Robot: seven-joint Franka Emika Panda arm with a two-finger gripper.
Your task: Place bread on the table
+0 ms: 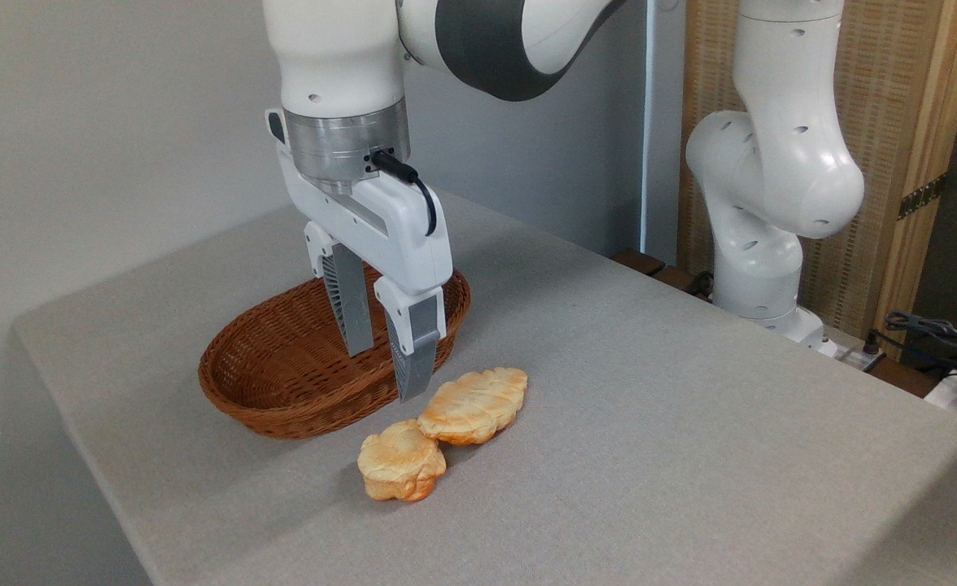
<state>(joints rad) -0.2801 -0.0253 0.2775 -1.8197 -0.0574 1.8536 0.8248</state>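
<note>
Round bun (401, 471) nearest, touching loaf | ridged bread loaf (474, 405) on grey worktop (690, 423), just beside wicker basket (283, 366) | gripper (381, 370) fingers apart, empty, above basket rim | loaf judged light, soft, crushable; grip across narrow middle.

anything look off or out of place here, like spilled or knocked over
Nothing is spilled or damaged. The bread lies flat on the table, touching the smaller bun beside it. The basket stands upright and looks empty. The gripper hangs open above, holding nothing.
</note>
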